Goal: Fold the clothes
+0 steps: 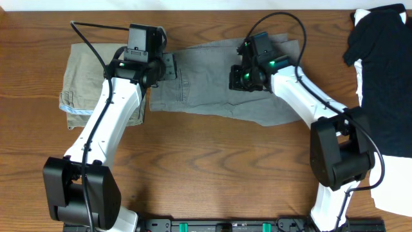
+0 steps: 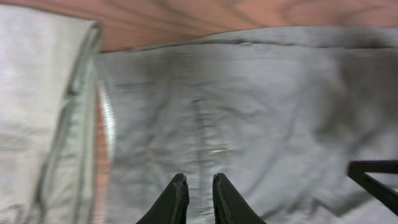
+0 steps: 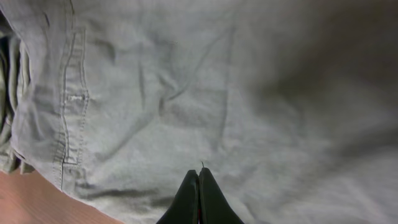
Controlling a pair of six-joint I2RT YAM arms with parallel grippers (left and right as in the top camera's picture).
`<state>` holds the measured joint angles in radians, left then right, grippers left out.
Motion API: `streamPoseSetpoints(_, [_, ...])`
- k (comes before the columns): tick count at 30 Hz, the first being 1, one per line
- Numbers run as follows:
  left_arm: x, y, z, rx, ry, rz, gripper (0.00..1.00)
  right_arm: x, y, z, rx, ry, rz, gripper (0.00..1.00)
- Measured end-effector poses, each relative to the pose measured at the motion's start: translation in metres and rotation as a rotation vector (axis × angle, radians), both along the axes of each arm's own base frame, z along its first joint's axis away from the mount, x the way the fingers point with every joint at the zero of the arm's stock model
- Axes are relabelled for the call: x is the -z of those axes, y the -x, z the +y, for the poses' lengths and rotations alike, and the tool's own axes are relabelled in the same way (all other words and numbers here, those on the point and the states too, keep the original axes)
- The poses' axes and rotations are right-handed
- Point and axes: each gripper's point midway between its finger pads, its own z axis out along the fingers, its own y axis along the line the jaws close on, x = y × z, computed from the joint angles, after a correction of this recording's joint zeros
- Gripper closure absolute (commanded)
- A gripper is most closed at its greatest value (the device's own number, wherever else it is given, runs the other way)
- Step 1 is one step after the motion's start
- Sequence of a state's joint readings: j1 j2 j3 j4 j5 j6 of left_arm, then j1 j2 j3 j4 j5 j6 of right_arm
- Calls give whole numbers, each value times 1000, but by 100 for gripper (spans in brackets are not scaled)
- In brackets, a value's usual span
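Crosswise, grey shorts (image 1: 206, 77) lying flat, long axis left-right

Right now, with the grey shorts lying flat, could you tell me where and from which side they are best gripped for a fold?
Probably the near long edge of the grey shorts, approached from the robot's side. The cloth lies flat, and that edge rests on bare table, whereas the left end lies close by the olive shorts.
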<state>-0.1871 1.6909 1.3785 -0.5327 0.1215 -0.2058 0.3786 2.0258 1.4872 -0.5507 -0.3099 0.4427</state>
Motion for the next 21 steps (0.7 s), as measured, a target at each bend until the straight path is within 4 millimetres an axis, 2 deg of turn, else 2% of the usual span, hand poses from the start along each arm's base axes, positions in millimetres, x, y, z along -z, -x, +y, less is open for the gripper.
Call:
streamPoseSetpoints(2, [3,-1,6,-18,-34,2,50,7,2,2,-2,9,12,99])
streamPoseSetpoints(5, [11,-3,12,-37,-68,15,40,19,3,0,1,25,33,99])
streamPoseSetpoints(8, [29,-5,15,-34,-96,52,38,27,4,-1,3,35,51,99])
streamPoseSetpoints(16, [98,-3,20,-36,-142,204,34,29,5,-2,4,40,56,99])
streamPoseSetpoints(21, [124,-2,35,-65,-150,263,33,29,5,-2,4,40,56,99])
